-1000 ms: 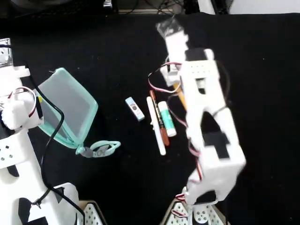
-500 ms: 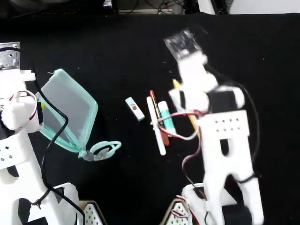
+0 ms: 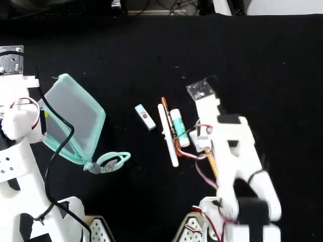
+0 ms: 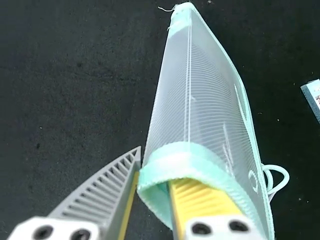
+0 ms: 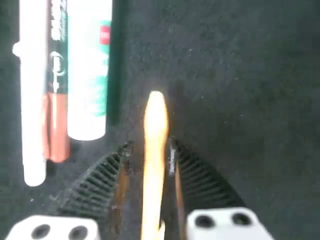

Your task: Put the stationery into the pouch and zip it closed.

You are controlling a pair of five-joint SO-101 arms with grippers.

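Note:
A teal mesh pouch [image 3: 74,115] lies at the left, one edge raised by my left gripper [image 3: 44,122]. In the left wrist view that gripper [image 4: 152,169] is shut on the pouch's [image 4: 200,105] teal rim. My right gripper [image 5: 148,146] is opening around an orange pencil [image 5: 155,115], which sticks out past the fingertips. From above, the pencil's [image 3: 211,162] rear end shows under the right arm, to the right of the other stationery. An eraser [image 3: 145,117], a white pen [image 3: 168,138], a red-capped marker [image 3: 173,132] and a glue stick [image 3: 179,127] lie side by side on the black table.
The pouch's teal cord loop [image 3: 110,160] trails toward the front. Red wires hang off the right arm near the pens. Both arm bases stand at the table's front edge. The black table [image 3: 262,75] stretches open to the back and right.
The right arm has drawn back toward its base from the far middle of the table, bringing the pencil away from the glue stick. The left arm and pouch have stayed put.

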